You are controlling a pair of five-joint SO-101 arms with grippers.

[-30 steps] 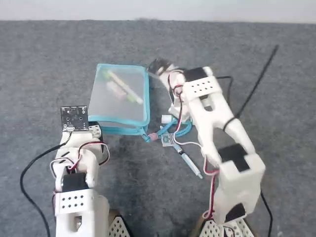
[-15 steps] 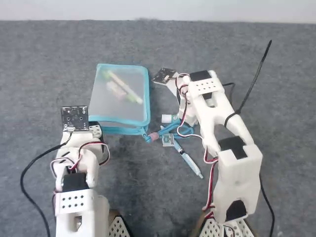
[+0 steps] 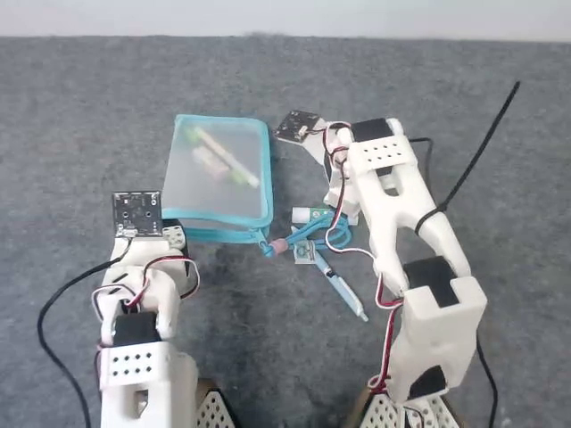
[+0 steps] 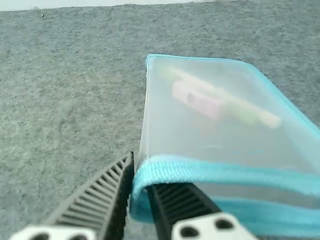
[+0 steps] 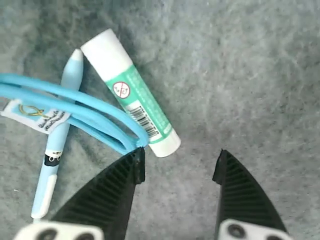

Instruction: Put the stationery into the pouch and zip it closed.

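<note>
Glue stick and pen out on the mat, pouch pinned at one corner

The left gripper is clamped down narrow on the teal edge of the pouch, which lies flat on the grey mat with a few bits already visible through its frosted side. The right gripper hangs partly open with nothing in it, right over the glue stick. The pen lies just beside that, under the blue cord, which brushes one finger. My guess is the glue stick is light, rigid and a bit slick, so it could roll; I'd grab it across the middle of the barrel. The pen looks thin and skittery, so mid-body again. The pouch looks floppy, so it needs holding by the stiff trim near the zip
</note>
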